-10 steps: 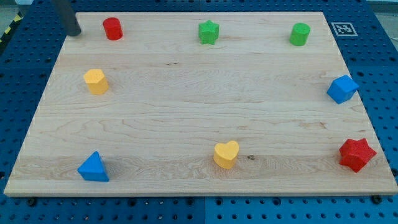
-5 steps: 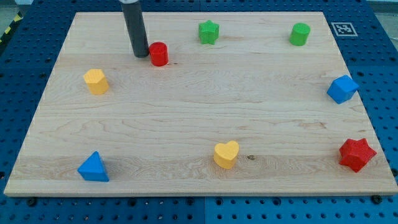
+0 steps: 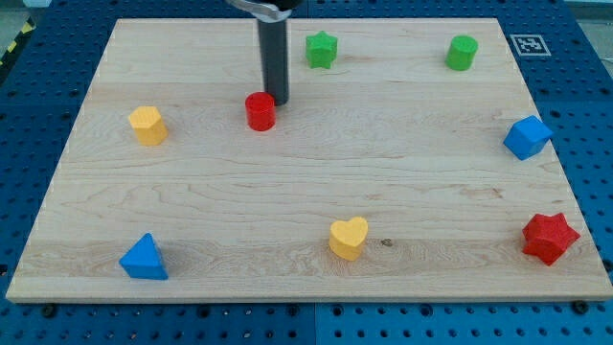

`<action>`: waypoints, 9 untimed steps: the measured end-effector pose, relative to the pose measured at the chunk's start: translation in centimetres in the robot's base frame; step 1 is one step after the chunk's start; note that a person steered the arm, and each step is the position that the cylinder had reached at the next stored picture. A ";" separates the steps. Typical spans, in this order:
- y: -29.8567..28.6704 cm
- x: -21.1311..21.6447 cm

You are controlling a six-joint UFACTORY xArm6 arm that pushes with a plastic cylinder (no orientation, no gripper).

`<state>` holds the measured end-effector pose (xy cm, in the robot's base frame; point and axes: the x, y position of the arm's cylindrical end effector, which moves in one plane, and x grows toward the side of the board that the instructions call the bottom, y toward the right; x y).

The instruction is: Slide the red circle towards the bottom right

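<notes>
The red circle [image 3: 260,111] is a short red cylinder standing on the wooden board [image 3: 306,278], in the upper left-centre part. My tip [image 3: 277,100] is on the board just to the upper right of the red circle, very close to it or touching its edge. The dark rod rises straight from there to the view's top.
A green star [image 3: 322,49] and a green cylinder [image 3: 462,53] stand near the top edge. A yellow hexagon block [image 3: 147,126] is at the left, a blue triangle [image 3: 144,258] at the bottom left, a yellow heart [image 3: 348,238] at the bottom centre, a blue block [image 3: 527,137] and a red star [image 3: 550,238] at the right.
The red circle has slid from the top left corner down and to the right. My tip moved from its left side over to its upper right.
</notes>
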<state>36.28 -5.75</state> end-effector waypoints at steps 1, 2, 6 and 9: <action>-0.6 1.5; -2.2 0.3; 8.4 11.4; 2.8 6.5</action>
